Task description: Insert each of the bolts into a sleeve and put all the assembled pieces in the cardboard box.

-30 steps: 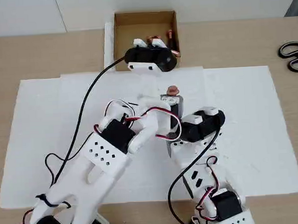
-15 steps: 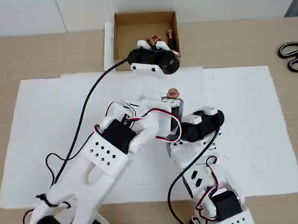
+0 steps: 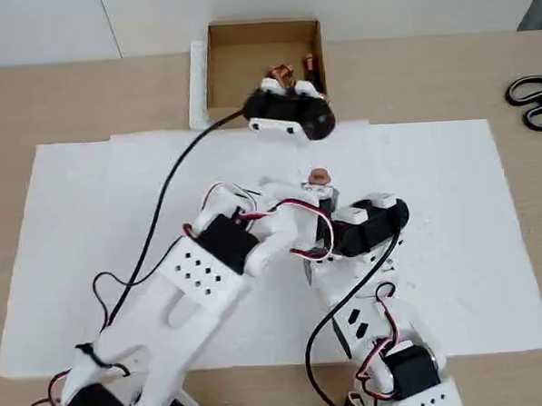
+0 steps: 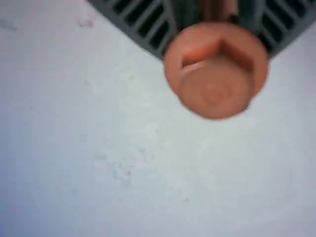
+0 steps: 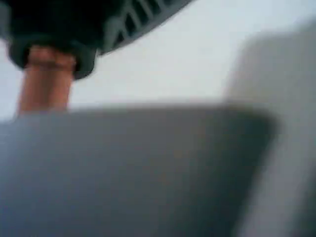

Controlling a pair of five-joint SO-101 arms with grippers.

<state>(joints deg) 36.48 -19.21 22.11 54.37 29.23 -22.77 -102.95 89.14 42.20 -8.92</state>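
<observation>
A copper bolt [image 3: 318, 176] stands head up over the white foam sheet [image 3: 453, 212], just in front of the cardboard box [image 3: 245, 59]. My left gripper [image 4: 216, 24] is shut on its shaft, and the hex head [image 4: 216, 69] points at the wrist camera. From my right wrist, the bolt's shaft [image 5: 46, 81] comes out of a dark collar [image 5: 49, 52], perhaps a sleeve, then passes behind a blurred grey mass. My right gripper [image 3: 324, 214] sits right under the bolt, mostly hidden by the left arm's wires. Several copper pieces [image 3: 281, 72] lie in the box.
The left arm's black camera housing [image 3: 289, 116] hangs over the box's near wall, its cable trailing left. A white strip [image 3: 197, 84] lies along the box's left side. Scissors [image 3: 531, 100] rest at the far right of the table.
The left arm has shifted right and slightly toward the near edge. The bolt head has dropped toward the right gripper. The right arm has barely moved.
</observation>
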